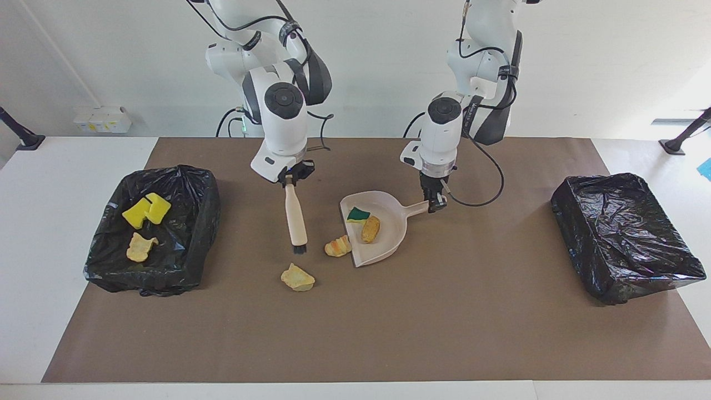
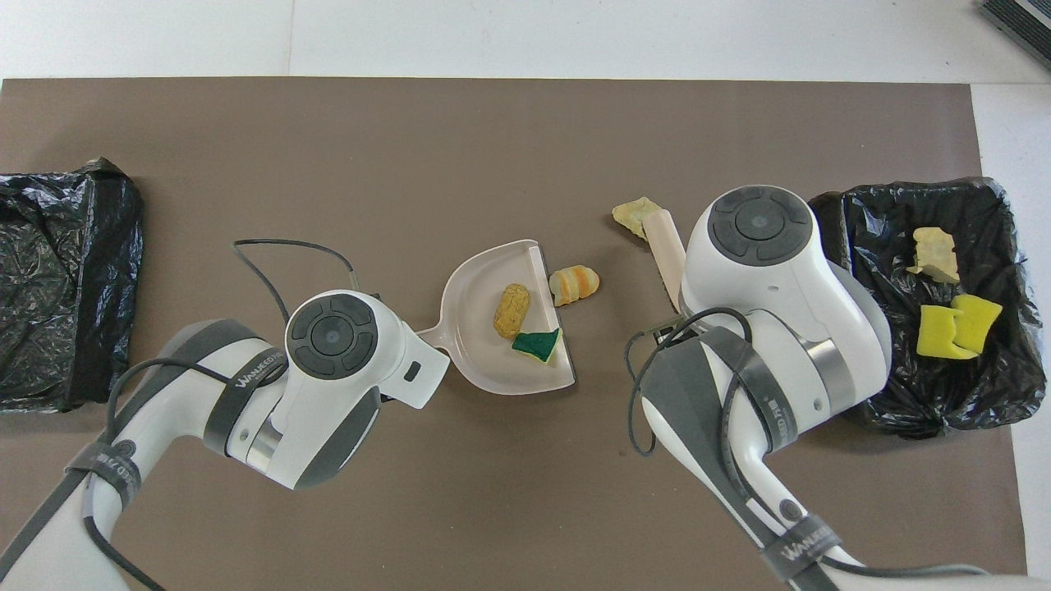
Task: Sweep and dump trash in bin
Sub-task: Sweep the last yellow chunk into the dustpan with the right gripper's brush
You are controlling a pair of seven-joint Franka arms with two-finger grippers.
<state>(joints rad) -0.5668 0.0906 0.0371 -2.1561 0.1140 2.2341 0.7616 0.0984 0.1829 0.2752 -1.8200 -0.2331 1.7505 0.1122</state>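
High camera across the table faces the robots at twelve o'clock; steep overhead camera looks down from their end; both share the dustpan (image 1: pixel 373 229) (image 2: pixel 480 328) mid-table.

In the overhead view the left arm's white wrist housing hides the left gripper (image 1: pixel 435 204) and the end of the beige plastic dustpan's (image 2: pixel 484 328) handle; the right arm's housing hides the right gripper (image 1: pixel 293 179) and the upper handle of the beige black-bristled brush (image 2: pixel 667 250). At that view's left edge, the empty black-bag-lined bin (image 2: pixel 57 279) is cut off
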